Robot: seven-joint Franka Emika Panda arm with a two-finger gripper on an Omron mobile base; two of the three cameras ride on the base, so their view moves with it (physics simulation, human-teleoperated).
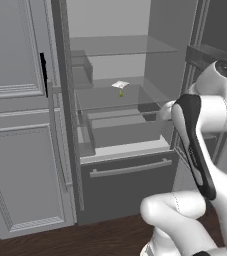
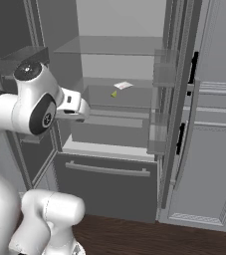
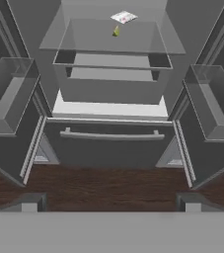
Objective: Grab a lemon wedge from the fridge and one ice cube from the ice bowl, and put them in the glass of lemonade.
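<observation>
The fridge (image 1: 130,187) (image 2: 109,191) (image 3: 111,150) stands with both doors swung open. On its middle glass shelf lies the lemon wedge (image 1: 120,93) (image 2: 114,94) (image 3: 116,31), a tiny yellow-green piece. My gripper (image 3: 111,203) is open, its fingertips (image 3: 29,202) wide apart with nothing between them. It hangs in front of the fridge, well short of the shelf and above the wedge's height. The ice bowl and the glass of lemonade are out of view.
A small white packet (image 1: 120,84) (image 2: 123,85) (image 3: 123,17) lies just behind the wedge. Clear door bins (image 3: 10,96) (image 3: 212,101) flank the opening. A drawer with a bar handle (image 3: 111,134) sits below the shelves. Light grey panelled cabinets (image 1: 20,150) (image 2: 214,149) stand beside the fridge.
</observation>
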